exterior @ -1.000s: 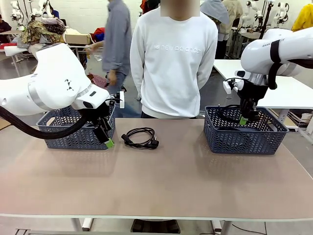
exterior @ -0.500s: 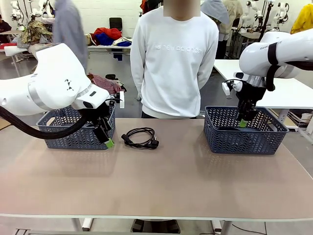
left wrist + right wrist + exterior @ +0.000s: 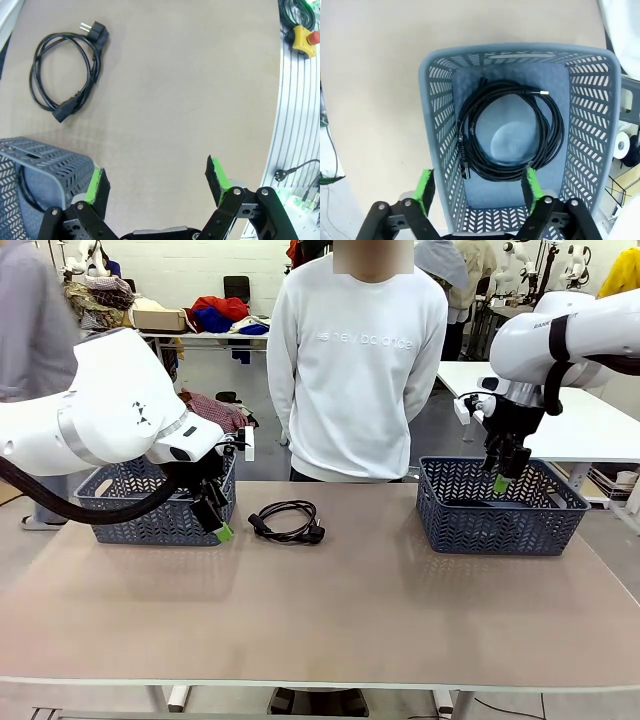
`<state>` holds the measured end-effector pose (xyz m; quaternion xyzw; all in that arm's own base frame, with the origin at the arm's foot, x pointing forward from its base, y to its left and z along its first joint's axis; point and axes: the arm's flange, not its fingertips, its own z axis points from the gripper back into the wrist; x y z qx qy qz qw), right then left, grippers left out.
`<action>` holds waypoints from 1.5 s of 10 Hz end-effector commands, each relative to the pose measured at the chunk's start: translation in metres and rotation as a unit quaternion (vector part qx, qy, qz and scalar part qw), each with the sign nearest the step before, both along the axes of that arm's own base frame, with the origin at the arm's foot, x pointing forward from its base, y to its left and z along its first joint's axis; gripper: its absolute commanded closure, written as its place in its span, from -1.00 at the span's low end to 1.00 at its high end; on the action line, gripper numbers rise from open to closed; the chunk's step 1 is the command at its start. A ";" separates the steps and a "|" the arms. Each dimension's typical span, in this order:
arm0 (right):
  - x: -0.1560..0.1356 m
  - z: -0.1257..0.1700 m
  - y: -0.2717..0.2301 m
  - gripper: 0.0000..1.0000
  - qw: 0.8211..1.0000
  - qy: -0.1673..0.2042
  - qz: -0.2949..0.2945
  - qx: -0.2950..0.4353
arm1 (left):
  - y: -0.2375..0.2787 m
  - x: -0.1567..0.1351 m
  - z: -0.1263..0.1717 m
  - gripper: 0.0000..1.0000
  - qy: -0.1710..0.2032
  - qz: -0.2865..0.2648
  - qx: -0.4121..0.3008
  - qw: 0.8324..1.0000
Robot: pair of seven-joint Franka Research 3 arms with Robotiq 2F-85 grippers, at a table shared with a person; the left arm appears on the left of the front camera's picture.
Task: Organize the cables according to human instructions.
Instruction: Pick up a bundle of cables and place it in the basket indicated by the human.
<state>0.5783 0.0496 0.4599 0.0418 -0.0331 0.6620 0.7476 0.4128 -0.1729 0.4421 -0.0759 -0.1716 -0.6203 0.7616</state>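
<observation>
One coiled black cable (image 3: 287, 521) lies on the table between the two baskets, also seen in the left wrist view (image 3: 66, 77). Another coiled cable (image 3: 510, 132) lies flat in the right grey basket (image 3: 440, 120). A bit of cord (image 3: 22, 185) shows inside the left basket (image 3: 150, 510). My left gripper (image 3: 218, 520) hangs open in front of the left basket, nothing between its green pads (image 3: 215, 175). My right gripper (image 3: 500, 478) is open above the right basket (image 3: 500, 515), empty, its pads (image 3: 426, 186) over the coil.
A person in a white sweatshirt (image 3: 355, 360) stands at the table's far edge, hands behind the back. A yellow box with a red button (image 3: 304, 36) sits at the table's side rail. The tabletop (image 3: 350, 610) in front of the baskets is bare.
My right gripper has opened over the right basket, leaving the coil inside. The left arm and the cable on the table have not moved. A passer-by behind crossed to the left.
</observation>
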 end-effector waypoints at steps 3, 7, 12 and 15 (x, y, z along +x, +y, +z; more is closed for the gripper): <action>0.001 0.000 0.001 -1.00 1.000 0.003 0.001 0.000 | 0.003 0.000 0.001 -1.00 0.001 -0.001 0.002 1.000; 0.000 0.007 0.004 -1.00 0.999 0.007 -0.037 0.018 | 0.003 0.000 0.001 -1.00 0.001 -0.001 0.002 1.000; -0.080 0.043 0.041 -1.00 0.986 -0.009 -0.152 0.066 | 0.003 0.000 0.001 -1.00 0.001 -0.001 0.002 1.000; -0.124 0.042 0.057 -1.00 0.973 -0.026 -0.190 0.125 | 0.003 0.000 0.001 -1.00 0.001 -0.001 0.002 1.000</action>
